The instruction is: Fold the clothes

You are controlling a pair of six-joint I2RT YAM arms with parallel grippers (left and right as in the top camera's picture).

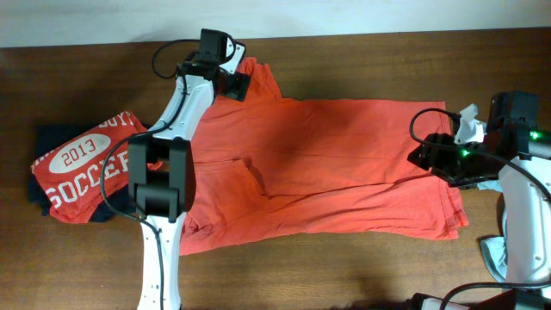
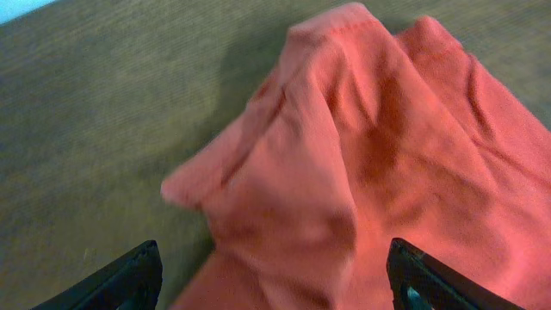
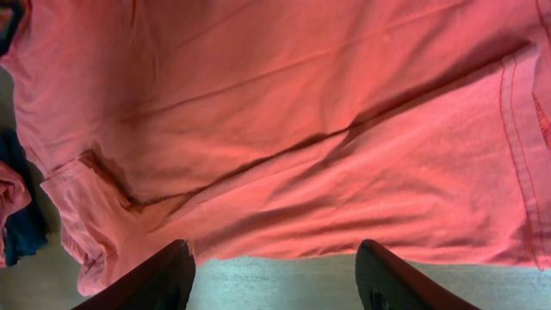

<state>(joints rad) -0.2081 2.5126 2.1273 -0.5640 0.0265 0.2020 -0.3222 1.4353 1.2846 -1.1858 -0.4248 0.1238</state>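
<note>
Overhead view: my left arm (image 1: 159, 185) lay across the left part of the orange-red T-shirt (image 1: 344, 164) and hid the cloth beneath it. A folded orange-red shirt (image 1: 82, 168) with white 2013 and SOCCER lettering sat at the left of the frame on a dark navy shirt (image 1: 39, 196), just beside that arm. A pale grey-blue cloth (image 1: 492, 252) showed at the lower right edge, partly behind my right arm (image 1: 525, 207). The brown wooden table (image 1: 362, 275) carried everything.

The orange-red T-shirt lay spread flat across the centre of the frame, plain surface up, hem toward the right, with shallow diagonal creases. One sleeve (image 2: 284, 164) was bunched and folded over at the upper left. My left gripper (image 2: 274, 284) stood over that sleeve, jaws wide, gripping nothing. My right gripper (image 3: 275, 280) stood at the hem end, jaws parted, nothing between them; the shirt's lower edge lay just beyond the fingertips.
</note>
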